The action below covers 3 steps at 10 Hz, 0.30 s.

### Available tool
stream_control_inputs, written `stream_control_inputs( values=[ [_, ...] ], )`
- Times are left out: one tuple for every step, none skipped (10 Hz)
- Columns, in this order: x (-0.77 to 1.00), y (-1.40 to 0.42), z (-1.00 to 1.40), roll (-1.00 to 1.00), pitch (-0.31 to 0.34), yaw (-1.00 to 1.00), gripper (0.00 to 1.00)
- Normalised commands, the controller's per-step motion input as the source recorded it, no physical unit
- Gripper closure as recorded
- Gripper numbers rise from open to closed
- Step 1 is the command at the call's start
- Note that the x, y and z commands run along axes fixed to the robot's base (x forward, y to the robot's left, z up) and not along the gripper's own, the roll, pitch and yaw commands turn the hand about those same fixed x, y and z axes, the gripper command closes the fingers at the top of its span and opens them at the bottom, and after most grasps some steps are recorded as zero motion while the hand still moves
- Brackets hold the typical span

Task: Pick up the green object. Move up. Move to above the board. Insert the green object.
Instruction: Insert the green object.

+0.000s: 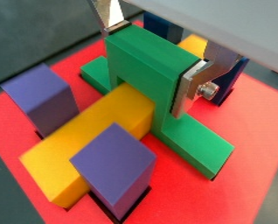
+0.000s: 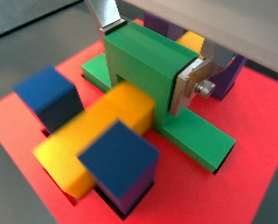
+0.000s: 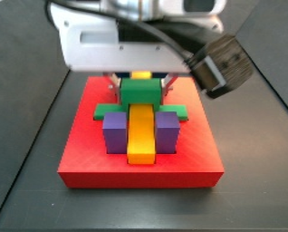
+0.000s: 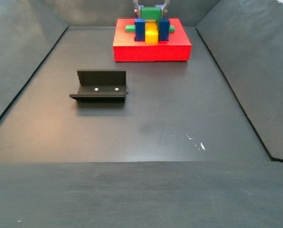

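Note:
The green object (image 1: 139,79) sits low on the red board (image 1: 253,131), its taller middle cube straddling the long yellow bar (image 1: 89,140) and its side cubes down in the board's slots. My gripper (image 1: 151,58) is shut on the middle cube, one silver finger (image 1: 191,87) on each side. The same shows in the other wrist view: the gripper (image 2: 149,57) on the green object (image 2: 142,77). In a side view the gripper (image 3: 141,86) holds the green object (image 3: 139,92) at the middle of the yellow bar (image 3: 139,131). Purple and blue posts (image 3: 115,132) flank the bar.
The board (image 4: 152,52) lies at the far end of a dark walled floor. The fixture (image 4: 99,86) stands on the floor to the left, well away from the board. Posts (image 1: 112,162) stand close around the green object.

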Motion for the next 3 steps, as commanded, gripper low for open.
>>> stream_control_inputs(
  values=[
    [-0.11, 0.00, -0.61, 0.08, -0.313, 0.00, 1.00],
    [0.00, 0.00, -0.27, 0.06, -0.100, 0.00, 1.00],
    [0.00, 0.00, 0.00, 0.00, 0.000, 0.00, 1.00]
  ],
)
